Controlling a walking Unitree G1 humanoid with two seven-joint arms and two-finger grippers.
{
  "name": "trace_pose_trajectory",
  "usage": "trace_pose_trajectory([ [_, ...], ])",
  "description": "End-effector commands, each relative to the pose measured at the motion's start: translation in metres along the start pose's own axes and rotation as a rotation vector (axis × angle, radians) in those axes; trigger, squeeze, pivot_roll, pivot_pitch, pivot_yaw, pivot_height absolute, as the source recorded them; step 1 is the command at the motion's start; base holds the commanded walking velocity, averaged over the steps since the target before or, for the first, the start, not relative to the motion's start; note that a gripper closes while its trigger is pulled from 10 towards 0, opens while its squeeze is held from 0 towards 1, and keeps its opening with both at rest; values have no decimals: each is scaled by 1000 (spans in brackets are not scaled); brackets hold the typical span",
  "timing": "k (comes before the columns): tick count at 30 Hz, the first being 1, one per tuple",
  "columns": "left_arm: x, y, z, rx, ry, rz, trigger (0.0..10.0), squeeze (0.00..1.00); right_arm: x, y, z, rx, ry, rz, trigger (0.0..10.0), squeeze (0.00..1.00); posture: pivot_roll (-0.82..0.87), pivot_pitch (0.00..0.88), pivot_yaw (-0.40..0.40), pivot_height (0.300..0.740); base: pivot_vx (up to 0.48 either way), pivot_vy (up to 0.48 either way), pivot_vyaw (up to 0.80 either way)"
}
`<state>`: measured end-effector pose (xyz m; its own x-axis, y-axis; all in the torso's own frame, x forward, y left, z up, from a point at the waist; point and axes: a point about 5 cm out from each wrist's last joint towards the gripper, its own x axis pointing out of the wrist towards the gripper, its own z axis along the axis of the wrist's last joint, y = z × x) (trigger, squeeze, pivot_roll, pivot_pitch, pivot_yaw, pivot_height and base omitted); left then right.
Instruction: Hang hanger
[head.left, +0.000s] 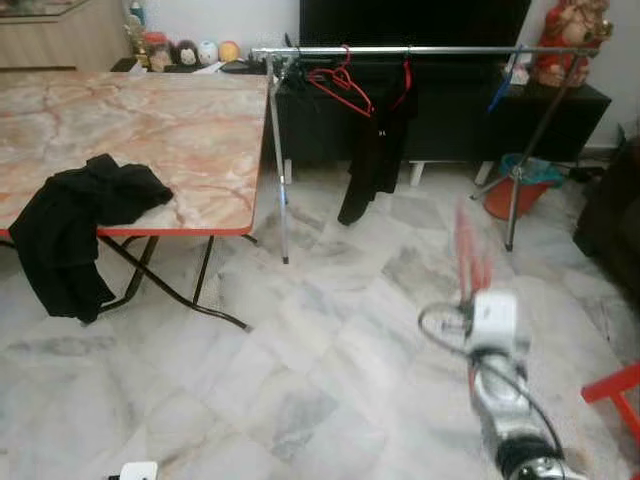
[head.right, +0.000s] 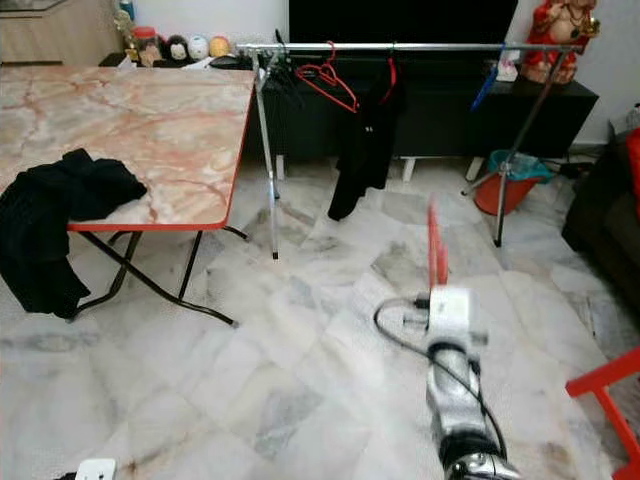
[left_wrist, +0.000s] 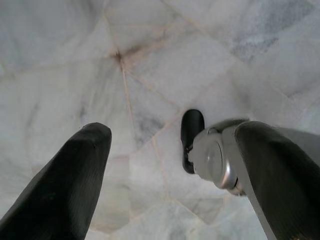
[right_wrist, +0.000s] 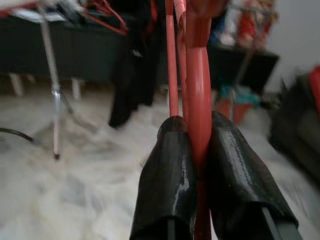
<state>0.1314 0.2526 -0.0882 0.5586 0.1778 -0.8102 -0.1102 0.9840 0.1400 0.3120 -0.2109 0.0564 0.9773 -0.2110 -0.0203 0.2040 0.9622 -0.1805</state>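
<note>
Clamping red hanger (right_wrist: 192, 75): right gripper (right_wrist: 200, 145), fingers closed tight.

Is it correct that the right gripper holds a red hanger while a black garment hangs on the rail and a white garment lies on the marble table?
Not fully. The garment on the marble table is black, not white, as the left eye view shows. The rest stands: the right gripper is shut on the red hanger, and a black garment hangs on the rail.

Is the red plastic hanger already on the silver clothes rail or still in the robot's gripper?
In the gripper. The right gripper is shut on the red plastic hanger, short of the silver clothes rail.
</note>
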Motion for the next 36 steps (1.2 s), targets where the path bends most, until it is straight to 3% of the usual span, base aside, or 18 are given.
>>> trace_pose_trajectory([
  [1, -1, -1, -5, -6, 9, 0, 10000, 0, -5, -2, -5, 1, 3, -1, 10000, 0, 39, 0, -77, 740, 0, 0, 0],
  [4, -1, -1, -5, 0, 10, 1, 10000, 0, -7, -5, 3, -9, -56, 3, 10000, 0, 39, 0, -77, 740, 0, 0, 0],
  [8, -2, 0, -5, -8, 8, 9, 10000, 0, -26, -9, 2, -65, -96, 39, 10000, 0, 44, 0, -88, 740, 0, 0, 0],
  [13, -2, 0, -6, -1, 15, 15, 10000, 0, -63, -12, -15, -67, -43, 79, 10000, 0, 43, 0, -94, 740, 0, 0, 0],
  [18, -2, 1, -6, -7, 8, 17, 10000, 0, -79, -16, -20, -69, -13, 64, 10000, 0, 48, 0, -97, 740, 0, 0, 0],
  [22, -2, 1, -6, 14, 10, 10, 10000, 0, -77, -21, -13, -53, -7, 31, 10000, 0, 37, 0, -92, 740, 0, 0, 0],
  [28, -2, 1, -5, 21, 6, 3, 10000, 0, -52, -32, 10, 2, -42, -58, 10000, 0, 39, 0, -98, 740, 261, 0, 0],
  [33, -2, 1, -4, 20, 4, 2, 10000, 0, -45, -33, 16, 69, -21, -97, 10000, 0, 34, 0, -91, 740, 265, 0, -283],
  [36, -1, 1, -4, 25, 6, 0, 10000, 0, -44, -34, 17, 56, -15, -109, 10000, 0, 32, 0, -91, 740, 262, 0, -700],
])
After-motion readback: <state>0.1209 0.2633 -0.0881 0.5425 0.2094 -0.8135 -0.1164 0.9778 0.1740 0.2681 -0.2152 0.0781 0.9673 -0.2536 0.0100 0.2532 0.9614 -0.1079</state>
